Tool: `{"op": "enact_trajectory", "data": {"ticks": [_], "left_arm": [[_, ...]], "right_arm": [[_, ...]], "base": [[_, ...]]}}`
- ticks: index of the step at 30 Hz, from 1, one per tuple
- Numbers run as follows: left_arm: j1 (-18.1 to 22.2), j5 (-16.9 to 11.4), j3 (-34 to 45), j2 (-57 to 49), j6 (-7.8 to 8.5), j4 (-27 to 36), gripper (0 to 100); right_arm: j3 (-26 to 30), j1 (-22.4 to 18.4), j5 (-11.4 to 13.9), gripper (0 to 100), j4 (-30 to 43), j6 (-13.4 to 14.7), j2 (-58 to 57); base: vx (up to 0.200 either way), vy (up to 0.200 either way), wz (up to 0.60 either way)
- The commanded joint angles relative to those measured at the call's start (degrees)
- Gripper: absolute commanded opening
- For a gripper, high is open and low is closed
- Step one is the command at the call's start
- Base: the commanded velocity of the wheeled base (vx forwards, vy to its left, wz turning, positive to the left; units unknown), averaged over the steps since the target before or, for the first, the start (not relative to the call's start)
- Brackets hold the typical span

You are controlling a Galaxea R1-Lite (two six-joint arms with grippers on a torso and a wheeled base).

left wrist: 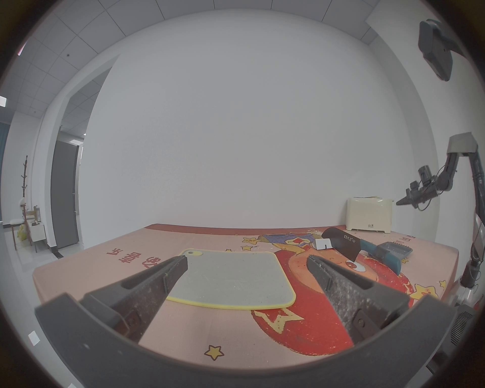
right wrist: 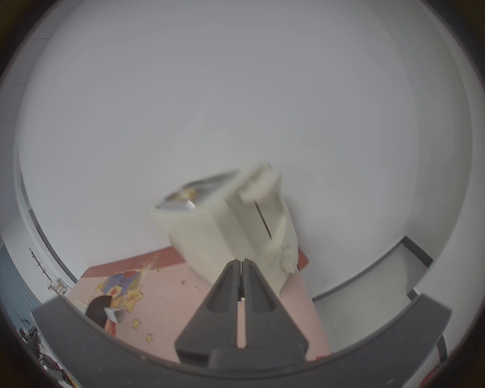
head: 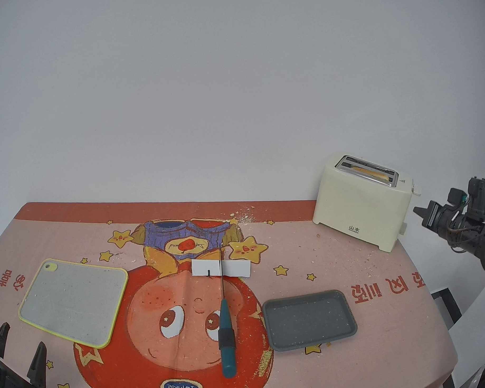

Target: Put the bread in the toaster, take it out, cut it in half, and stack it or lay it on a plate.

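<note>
At the near left corner of the table (head: 147, 212), the left gripper (head: 22, 335) hangs with jaws wide apart, holding nothing. Just beyond it lies one cutting board (head: 72, 301), bare. Mid-table, one teal-handled knife (head: 226, 328) is untouched, its blade propped in one white stand (head: 237, 268). Right of it sits one grey plate (head: 309, 320), bare but for crumbs. At the far right corner stands one toaster (head: 361, 206) with two slots; one slice of bread (head: 372, 173) sits low in the slot nearer to the robot. Past the right edge, beside the toaster, the right gripper (head: 419, 212) has its jaws closed together on nothing.

I judge the loading done. Lifting the bread out, halving it on the board and plating it all remain; whether it is toasted I cannot tell.
</note>
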Motion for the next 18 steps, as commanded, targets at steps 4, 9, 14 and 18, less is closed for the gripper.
{"op": "enact_trajectory", "data": {"ticks": [4,9,14,18], "left_arm": [[0.0,0.0,1.0,-0.5,-0.02,0.0,100],[0.0,0.0,1.0,-0.5,-0.02,0.0,100],[0.0,0.0,1.0,-0.5,-0.02,0.0,100],[0.0,0.0,1.0,-0.5,-0.02,0.0,100]], "right_arm": [[-14.4,0.5,3.6,0,14.6,-7.3,-6.7],[-21.9,1.5,7.7,100,20.1,-9.2,-3.5],[-24.5,1.5,11.7,100,20.0,-15.0,3.3],[-27.0,1.7,13.7,100,20.1,-16.1,8.8]], "base": [[0.000,0.000,0.00],[0.000,0.000,0.00],[0.000,0.000,0.00],[0.000,0.000,0.00]]}}
